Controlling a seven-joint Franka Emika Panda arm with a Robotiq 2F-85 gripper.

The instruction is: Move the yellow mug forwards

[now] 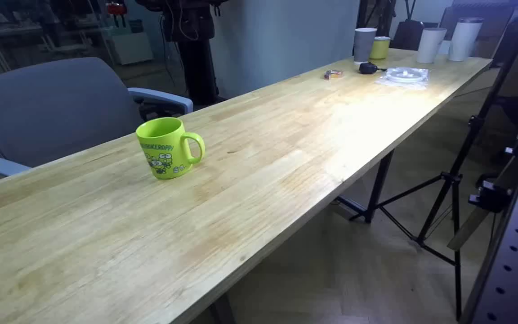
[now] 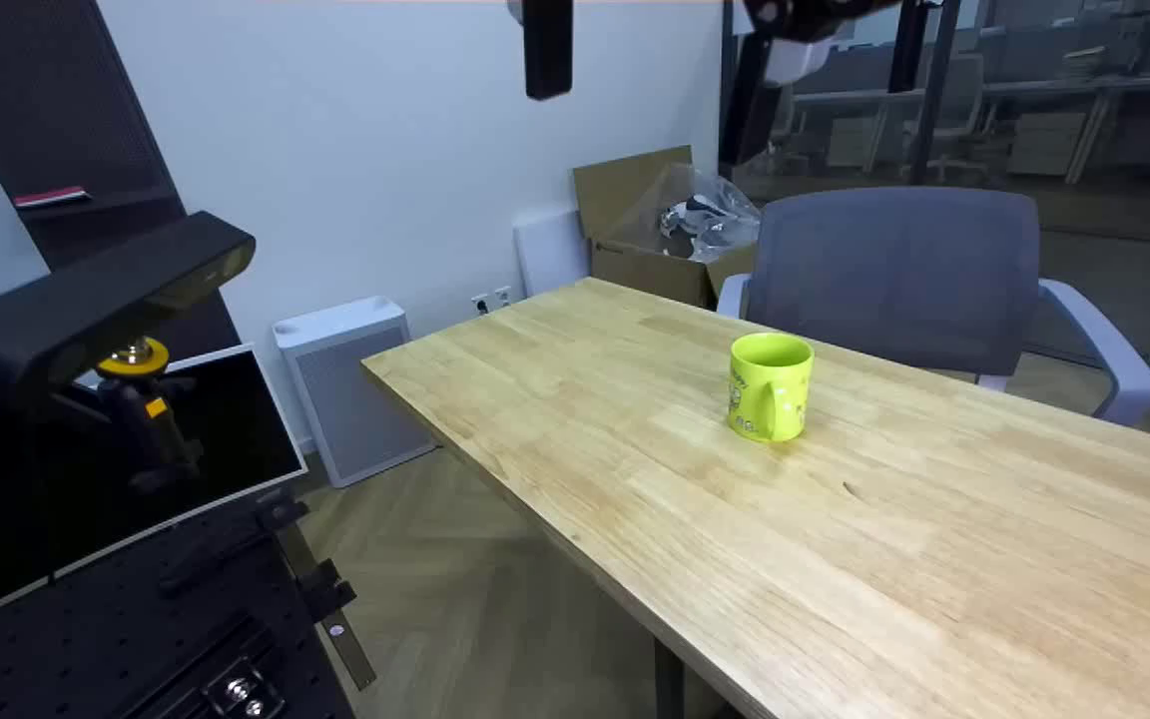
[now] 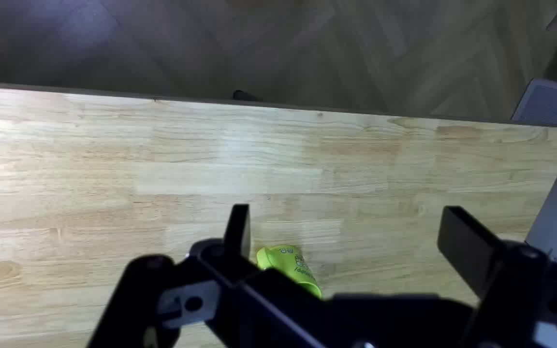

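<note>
The yellow mug (image 1: 164, 155) is lime yellow-green, with a loop handle and dark printed cartoon marks. It stands upright on the wooden table (image 1: 259, 148), near the chair-side edge. It also stands there in an exterior view (image 2: 765, 394), its handle facing that camera. My gripper (image 2: 644, 128) shows only as dark fingers at the top edge of that view, above the table and apart from the mug. In the wrist view, my gripper (image 3: 346, 210) is wide open and empty. The mug (image 3: 283, 261) appears below beside the left finger, partly hidden by the gripper body.
A grey chair (image 1: 56, 108) stands against the table beside the mug. At the far end are a grey cup (image 1: 364, 45), a small yellowish cup (image 1: 379, 48), white containers (image 1: 432, 45) and a wrapped disc (image 1: 406, 75). A cardboard box (image 2: 645, 265) stands behind the table. A tripod (image 1: 454, 180) stands alongside.
</note>
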